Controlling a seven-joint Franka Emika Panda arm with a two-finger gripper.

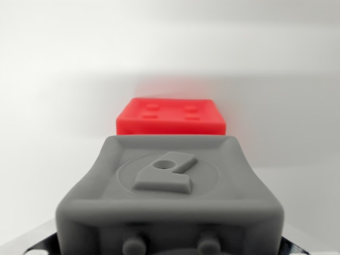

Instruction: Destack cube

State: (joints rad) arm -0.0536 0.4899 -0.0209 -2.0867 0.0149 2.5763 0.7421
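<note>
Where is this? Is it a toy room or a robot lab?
Probably a robot test bench, though little shows. A plain white surface and bare pale backdrop fill the view, with only a red cube with studs on top, partly behind a grey moulded block close to the camera. No toys or furniture show.

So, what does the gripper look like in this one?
Only a matte grey cube in the gripper shows: rounded edges, a raised emblem inside a circle on its face, two round pegs at the bottom edge. No fingers or cables visible.
</note>
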